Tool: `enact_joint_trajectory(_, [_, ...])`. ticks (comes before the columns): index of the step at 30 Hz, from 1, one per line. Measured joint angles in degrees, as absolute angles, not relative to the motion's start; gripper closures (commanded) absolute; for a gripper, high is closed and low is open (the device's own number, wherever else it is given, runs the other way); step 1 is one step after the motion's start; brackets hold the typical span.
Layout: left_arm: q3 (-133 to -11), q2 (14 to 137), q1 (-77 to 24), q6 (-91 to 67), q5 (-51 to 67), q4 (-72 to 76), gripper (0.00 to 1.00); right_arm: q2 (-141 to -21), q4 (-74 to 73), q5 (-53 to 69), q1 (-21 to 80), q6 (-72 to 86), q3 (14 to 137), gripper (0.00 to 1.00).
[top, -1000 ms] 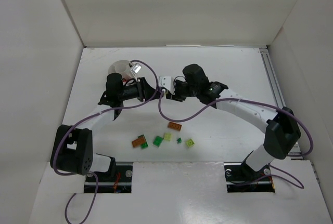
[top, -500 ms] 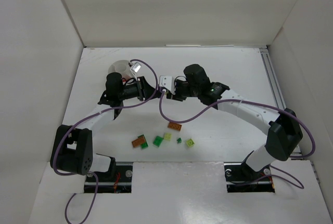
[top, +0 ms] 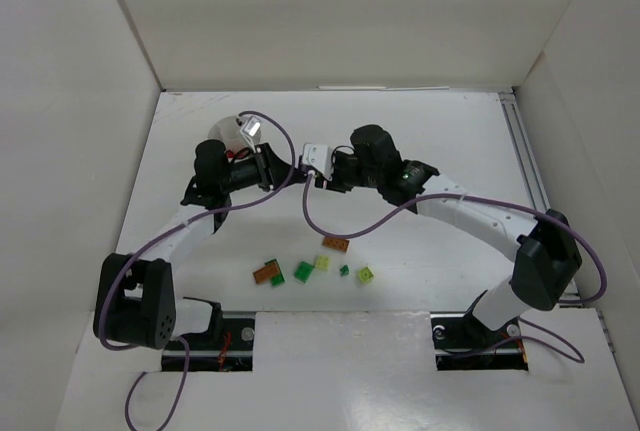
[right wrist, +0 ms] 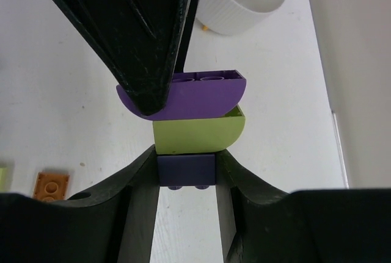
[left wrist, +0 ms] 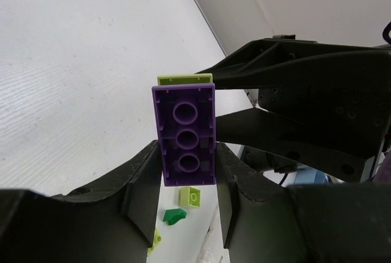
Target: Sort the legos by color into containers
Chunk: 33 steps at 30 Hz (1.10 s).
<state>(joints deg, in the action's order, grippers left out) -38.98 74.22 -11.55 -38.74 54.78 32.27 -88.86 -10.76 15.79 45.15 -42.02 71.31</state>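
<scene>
My left gripper (left wrist: 187, 159) pinched a purple brick (left wrist: 185, 135) across its long sides. Stuck to it was a yellow-green brick (right wrist: 195, 133), then a dark brick (right wrist: 186, 170) nipped in my right gripper (right wrist: 186, 165) — all aloft just right of the dish (right wrist: 244, 16), toward the table's (top: 420, 131) far-left corner. Light, stiff, slick plastic, I judged — grip the flat sides and pull squarely.

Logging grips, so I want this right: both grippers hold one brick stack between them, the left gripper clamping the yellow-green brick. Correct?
No: the left wrist view shows the left gripper clamping the purple plate, with the yellow-green brick beyond it. The right gripper grips the dark purple brick.
</scene>
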Motion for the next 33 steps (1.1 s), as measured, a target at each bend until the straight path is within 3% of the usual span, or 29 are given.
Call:
enact_joint_trajectory(20, [-38.9,70.0,-1.6,-40.0,50.9,28.8,1.0,-88.6,-11.7,15.5,43.1,-41.5,68.6,0.65])
enact_joint_trajectory(25, [-44.3,64.2,0.6,-37.6,28.8,11.2,1.0,-94.9,-7.8,19.7,43.2,-41.1,76.2,0.65])
enact_joint_trajectory(33, [-51.0,48.2,0.8,-40.9,-8.3,-4.1,1.0,-117.6,-3.0,22.0,45.1,-39.3,103.4,0.65])
